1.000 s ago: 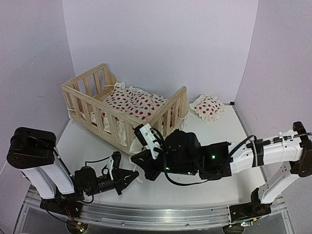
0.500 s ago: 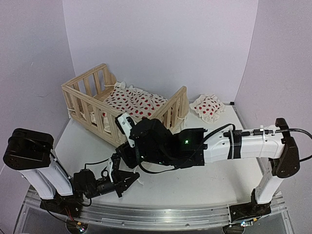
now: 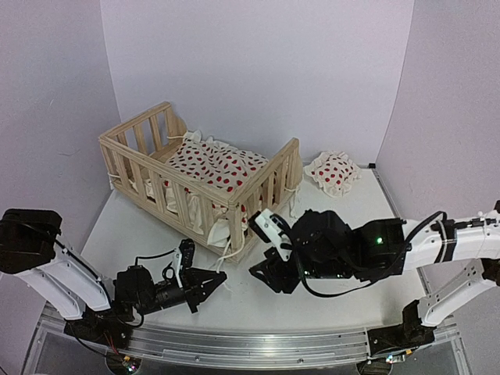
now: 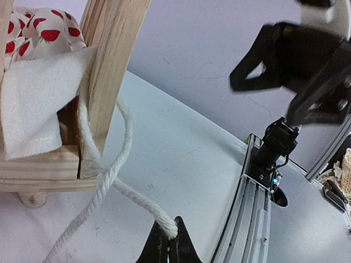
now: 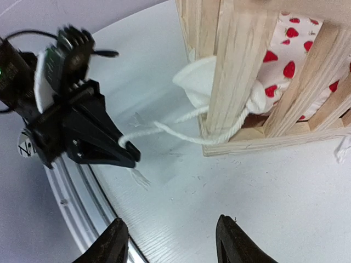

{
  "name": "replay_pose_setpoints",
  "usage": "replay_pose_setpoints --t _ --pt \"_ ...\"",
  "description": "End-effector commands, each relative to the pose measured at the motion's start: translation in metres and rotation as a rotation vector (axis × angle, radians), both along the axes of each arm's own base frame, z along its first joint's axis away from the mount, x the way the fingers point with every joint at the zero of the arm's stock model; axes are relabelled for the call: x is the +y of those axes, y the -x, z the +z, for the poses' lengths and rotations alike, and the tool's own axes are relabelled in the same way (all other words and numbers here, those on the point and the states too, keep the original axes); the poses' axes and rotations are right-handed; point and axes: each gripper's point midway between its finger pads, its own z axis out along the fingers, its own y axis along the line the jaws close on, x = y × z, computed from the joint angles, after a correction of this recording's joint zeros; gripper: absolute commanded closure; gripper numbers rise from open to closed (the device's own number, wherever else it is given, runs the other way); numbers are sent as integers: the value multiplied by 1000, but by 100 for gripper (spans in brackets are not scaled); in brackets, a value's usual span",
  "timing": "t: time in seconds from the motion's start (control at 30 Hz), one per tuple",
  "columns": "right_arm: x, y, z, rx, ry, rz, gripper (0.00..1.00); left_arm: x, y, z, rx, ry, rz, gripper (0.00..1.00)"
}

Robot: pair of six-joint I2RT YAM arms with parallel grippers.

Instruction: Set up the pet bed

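The pet bed (image 3: 199, 176) is a pine frame with slatted rails, standing at the back left with its red-dotted cushion (image 3: 215, 166) inside. A white tie string (image 3: 227, 258) runs from the bed's near corner post (image 4: 112, 66) down to my left gripper (image 3: 220, 277), which is shut on the string's end (image 4: 171, 230). In the right wrist view the string (image 5: 181, 131) loops round the post (image 5: 236, 71) and reaches the left gripper (image 5: 129, 156). My right gripper (image 3: 259, 273) hovers open just right of that corner, nothing between its fingertips (image 5: 112, 244).
A small separate red-dotted pillow (image 3: 334, 172) lies at the back right. The metal rail (image 3: 258, 344) of the arm bases runs along the near edge. Purple walls close in the back and both sides.
The right arm swung left over the left gripper, then drew back to the right, and its jaws opened. The left gripper stayed shut in place.
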Motion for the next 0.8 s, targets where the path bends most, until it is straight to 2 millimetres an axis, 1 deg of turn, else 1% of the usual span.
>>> replay_pose_setpoints --t 0.0,0.1,0.13,0.17,0.23,0.3,0.37,0.43,0.5,0.6,0.7,0.77 --pt "1 -10 -47 -70 -47 49 45 -9 0 18 -7 6 -5 100" --pt "7 -28 -58 -127 -159 23 50 -8 -2 18 -4 -10 4 100" --pt "11 -34 -58 -139 -209 14 51 -7 -2 18 -3 -15 7 100" --pt "15 -37 -67 -138 -218 24 52 -7 -2 18 -1 -20 7 100" --pt "25 -39 -76 -164 -253 48 51 -6 -3 18 7 -31 12 100" --pt "38 -37 -86 -164 -302 83 48 -6 -3 19 10 -37 15 100" --pt "51 -39 -93 -165 -344 83 46 -5 -3 22 13 -33 16 100" --pt "55 -45 -101 -185 -357 54 44 -6 -3 23 15 -33 16 100" --pt "55 -49 -100 -213 -406 32 42 -6 -3 25 20 -30 15 100" --pt "59 -50 -98 -240 -474 13 41 -6 -3 27 20 -28 14 100" --pt "65 -46 -102 -264 -485 14 40 -6 -3 30 14 -27 15 100" --pt "67 -47 -103 -266 -499 3 41 -6 -3 31 13 -26 16 100"
